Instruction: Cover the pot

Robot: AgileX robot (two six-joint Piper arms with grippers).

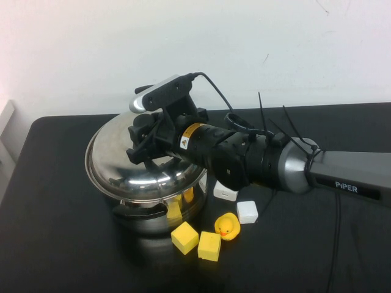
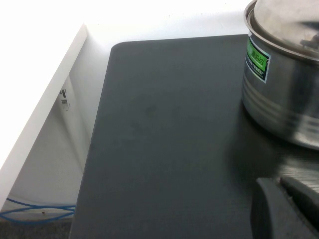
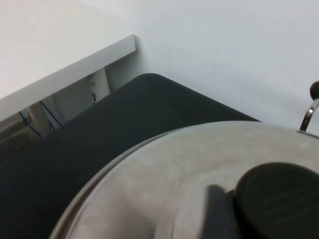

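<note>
Yellow blocks (image 1: 184, 237), duck (image 1: 227, 226), white blocks (image 1: 247, 212)

Matte black worktop (image 1: 55, 244) with rounded corners, set against a plain white wall (image 1: 244, 43). White shelf board (image 2: 40, 114) at frame left, blue cables (image 2: 35, 211) beneath it.

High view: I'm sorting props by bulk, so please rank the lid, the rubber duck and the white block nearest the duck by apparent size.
1. lid, flat on the pot, the right gripper at it
2. rubber duck
3. white block

The left gripper shows only in its wrist view.
</note>
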